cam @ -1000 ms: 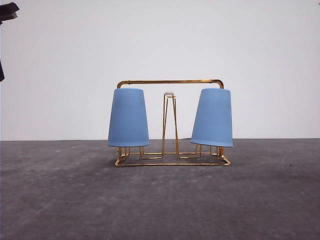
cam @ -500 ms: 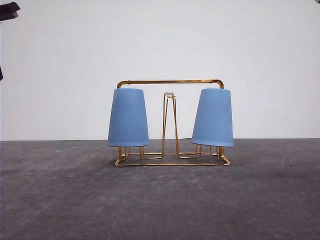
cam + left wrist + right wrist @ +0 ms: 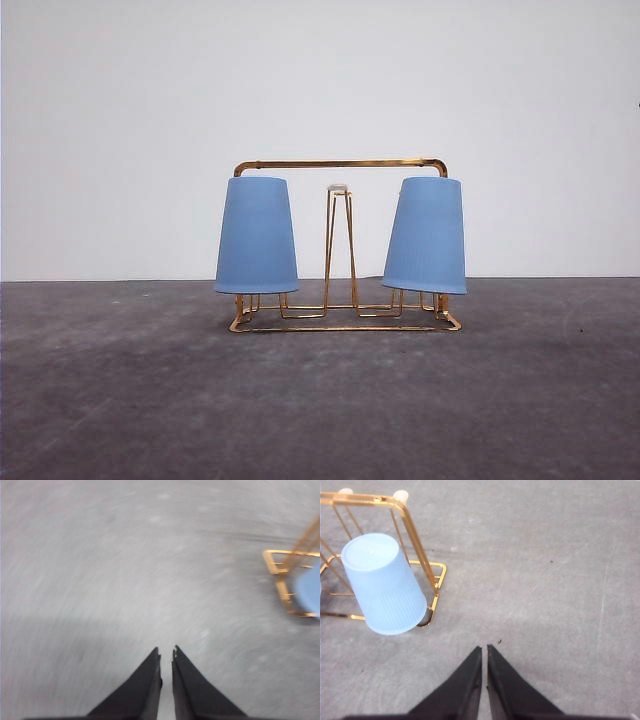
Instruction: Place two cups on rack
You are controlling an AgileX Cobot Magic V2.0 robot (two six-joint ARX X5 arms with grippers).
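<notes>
Two light blue ribbed cups hang upside down on the gold wire rack (image 3: 340,164) in the front view: one cup (image 3: 257,236) on the left prong, the other cup (image 3: 426,237) on the right, tilted slightly. A bare white-tipped prong loop (image 3: 338,190) stands between them. In the right wrist view the right cup (image 3: 384,584) sits on the rack (image 3: 415,540), and my right gripper (image 3: 484,651) is shut and empty over bare table beside it. My left gripper (image 3: 166,652) is shut and empty; a rack corner (image 3: 282,575) and a cup edge (image 3: 310,587) show blurred.
The rack stands mid-table on a grey mottled tabletop (image 3: 320,400) before a plain white wall (image 3: 320,80). Open table surface lies in front of the rack and to both sides.
The dark arm part at the top left of the front view has left the frame. The right cup has settled very slightly. The left wrist view is blurred by motion.
</notes>
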